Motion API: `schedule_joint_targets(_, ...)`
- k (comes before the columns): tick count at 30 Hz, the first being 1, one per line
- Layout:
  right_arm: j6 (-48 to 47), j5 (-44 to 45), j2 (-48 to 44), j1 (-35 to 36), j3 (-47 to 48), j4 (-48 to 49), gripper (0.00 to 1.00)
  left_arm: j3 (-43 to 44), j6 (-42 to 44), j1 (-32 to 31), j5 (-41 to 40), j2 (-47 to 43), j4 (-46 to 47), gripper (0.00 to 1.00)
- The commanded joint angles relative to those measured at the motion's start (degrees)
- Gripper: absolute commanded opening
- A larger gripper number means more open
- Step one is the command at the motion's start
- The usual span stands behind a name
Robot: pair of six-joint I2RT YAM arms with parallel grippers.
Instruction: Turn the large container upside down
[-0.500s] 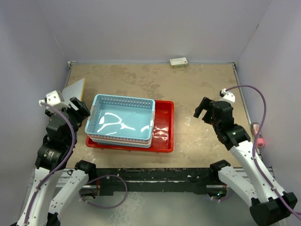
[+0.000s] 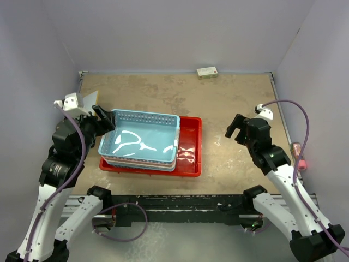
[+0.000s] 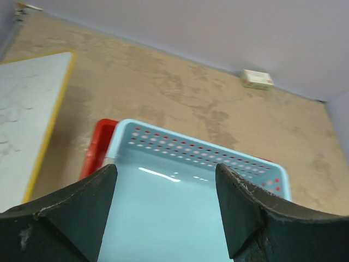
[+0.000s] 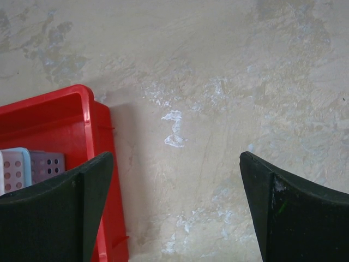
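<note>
Left gripper (image 2: 103,116) first: seen from above, I hold it spread open at the left end of the blue basket (image 2: 144,116), gripping nothing. I cannot tell whether a finger touches the rim. That basket tops a stack of baskets sitting in the tray (image 2: 189,136). The tray lies flat on the table (image 2: 229,98), open side up, just ahead of my bases and left of centre, with its right strip bare. My right gripper (image 2: 235,126) hangs released over bare table, well apart from the tray's right edge. A board (image 2: 87,101) lies at the far left, and a small box (image 2: 207,72) sits against the back wall.

From my left wrist, both fingers (image 3: 82,207) stand wide apart with the blue basket (image 3: 191,158) filling the gap between them. A red corner of the tray (image 3: 101,144) shows behind it, the board (image 3: 27,120) lies to the left, and the box (image 3: 257,79) is far off.

From my right wrist, the fingers (image 4: 60,213) are parted over empty tabletop. The tray's corner (image 4: 54,117) is at the left, with a pink basket (image 4: 50,164) inside it.
</note>
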Motion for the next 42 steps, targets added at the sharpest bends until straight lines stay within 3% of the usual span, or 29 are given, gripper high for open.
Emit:
schedule_joint_targets(1,-0.15,0.73,-1.76,0.07,-1.58,0.74,1.0,3.82,-6.65,0.03,14.72,1.54,4.78,0.7)
schedule_joint_targets(7,0.21,-0.78,-1.12,0.07,-1.94,3.42,1.0,2.88,-8.51,0.0,16.74,3.65,5.75,0.69)
schedule_joint_targets(11,0.39,-0.73,-0.14,0.07,-1.37,3.75,1.0,1.96,-9.68,-0.18,22.2,6.66,7.83,0.69)
schedule_joint_targets(17,1.13,-1.45,1.21,0.07,-0.93,3.76,1.0,-1.39,-12.0,-4.46,19.08,8.01,12.95,0.69)
schedule_joint_targets(20,1.69,-2.09,1.65,0.07,-0.85,3.9,1.0,-1.78,-11.57,-12.38,11.52,10.77,14.35,0.68)
schedule_joint_targets(24,2.02,-2.59,1.61,0.07,-0.53,3.56,1.0,1.27,-8.93,-33.44,-9.83,17.47,13.91,0.68)
schedule_joint_targets(27,1.94,-2.14,1.43,0.07,-0.21,2.33,1.0,5.46,-6.96,-45.05,-22.31,23.94,12.28,0.69)
schedule_joint_targets(33,1.91,-0.15,1.41,0.07,0.26,-1.26,1.0,10.81,-7.34,-51.28,-29.97,34.19,9.65,0.7)
schedule_joint_targets(42,1.24,-1.03,-0.08,0.07,-1.35,-2.29,1.0,14.28,-11.02,-51.89,-34.5,44.28,5.65,0.67)
